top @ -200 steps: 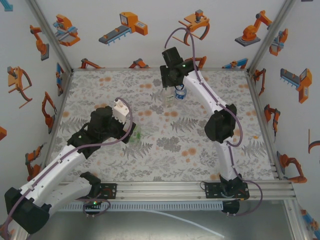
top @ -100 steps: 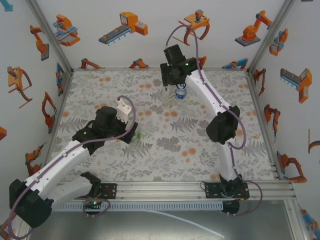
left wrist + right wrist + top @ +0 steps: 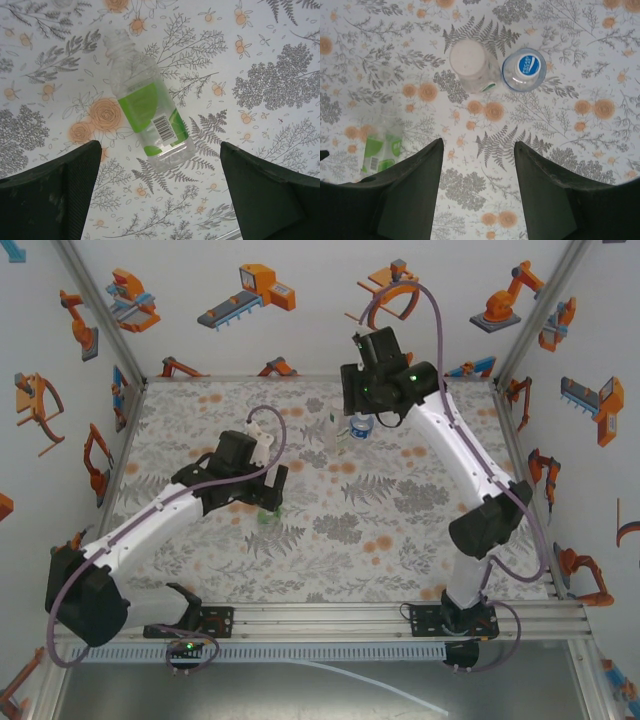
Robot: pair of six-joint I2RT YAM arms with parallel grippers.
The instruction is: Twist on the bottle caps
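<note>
One clear plastic bottle [image 3: 147, 112] lying flat, green label [image 3: 141, 104], floral tabletop [image 3: 260, 60]

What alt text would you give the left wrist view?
A clear plastic bottle with a green label lies on its side on the floral-patterned table, neck toward the upper left, apparently uncapped. The two dark fingers stand wide apart at the bottom corners, touching nothing.

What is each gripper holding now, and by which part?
Nothing. The left gripper is open over the lying green-labelled bottle; the right gripper is open and empty too.
</note>
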